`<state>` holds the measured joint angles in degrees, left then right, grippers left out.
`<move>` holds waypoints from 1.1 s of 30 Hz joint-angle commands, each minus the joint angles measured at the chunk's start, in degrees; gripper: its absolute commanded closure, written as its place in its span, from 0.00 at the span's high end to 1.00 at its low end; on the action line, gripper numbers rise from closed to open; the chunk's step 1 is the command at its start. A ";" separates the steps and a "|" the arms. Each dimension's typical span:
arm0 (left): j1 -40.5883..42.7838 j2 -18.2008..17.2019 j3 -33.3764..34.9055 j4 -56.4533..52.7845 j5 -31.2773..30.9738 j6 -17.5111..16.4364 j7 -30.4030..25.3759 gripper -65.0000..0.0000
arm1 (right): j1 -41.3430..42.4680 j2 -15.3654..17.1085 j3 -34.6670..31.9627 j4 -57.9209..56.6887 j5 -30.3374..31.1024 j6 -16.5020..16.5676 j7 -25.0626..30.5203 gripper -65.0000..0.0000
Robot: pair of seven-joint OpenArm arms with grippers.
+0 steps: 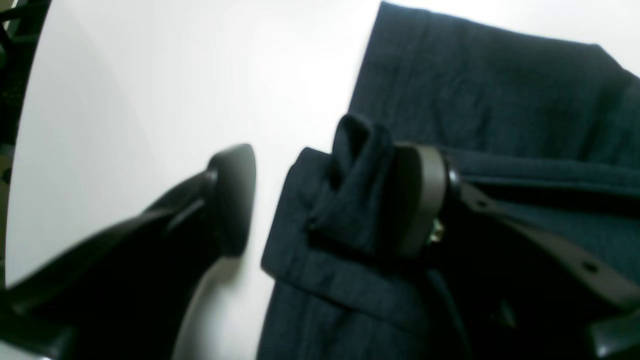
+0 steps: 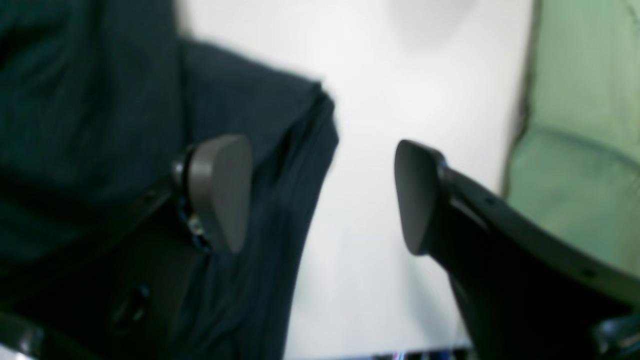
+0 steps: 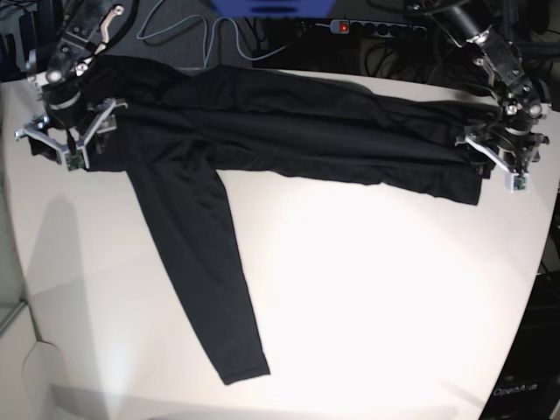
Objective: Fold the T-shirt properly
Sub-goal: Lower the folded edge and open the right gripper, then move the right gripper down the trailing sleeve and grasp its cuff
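A black long-sleeved shirt (image 3: pixel 289 136) lies stretched in a long band across the far part of a white table (image 3: pixel 367 297), folded lengthwise, with one sleeve (image 3: pixel 201 280) trailing away from the band toward the near edge. A robot claw sits at each end of the band. The left claw (image 1: pixel 332 200) is at the end of the shirt on the right of the overhead view; its two fingers are spread apart, one pad (image 1: pixel 235 197) over bare table beside the cloth and the other pad (image 1: pixel 420 200) resting against a bunched-up fold of fabric (image 1: pixel 357 185) at the shirt's edge. The fold touches only that one pad; nothing is pinched between the two. More of the shirt spreads out flat beyond and beside this claw. The right claw (image 2: pixel 322 195) is at the opposite end, also spread wide: one pad (image 2: pixel 220 192) sits over the dark cloth (image 2: pixel 90 125), the other (image 2: pixel 415 195) over white table, with the shirt's edge running between them. It holds nothing. Past this claw's outer finger, a pale green surface (image 2: pixel 580 150) borders the table. Cables and a power strip (image 3: pixel 376 28) lie beyond the table's far edge.
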<state>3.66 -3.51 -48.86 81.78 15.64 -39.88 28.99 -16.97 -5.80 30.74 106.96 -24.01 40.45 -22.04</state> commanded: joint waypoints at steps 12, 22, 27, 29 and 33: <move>-0.19 -0.40 -0.06 0.64 0.05 -0.12 -0.11 0.60 | 17.28 3.30 -8.02 -6.17 -4.69 -0.45 -10.79 0.69; -0.10 -0.40 -0.06 0.64 0.49 -0.12 0.41 0.60 | 33.72 3.03 -15.66 -21.64 -5.31 -0.45 -16.59 0.69; -0.01 -0.40 -0.06 0.64 0.58 -0.12 0.41 0.60 | 41.37 2.95 -15.66 -32.89 -5.13 -0.45 -16.59 0.69; -0.01 -0.32 -0.15 0.64 0.58 -0.12 0.41 0.60 | 43.74 2.42 -15.49 -37.11 -5.05 -0.45 -16.42 0.69; -0.01 0.48 -0.15 0.64 0.67 -0.12 0.50 0.60 | 46.73 0.66 -15.40 -42.47 -4.96 -0.45 -15.98 0.69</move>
<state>3.81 -2.90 -48.97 81.76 15.66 -39.86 28.91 27.57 -5.13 15.55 63.46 -29.45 40.42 -39.03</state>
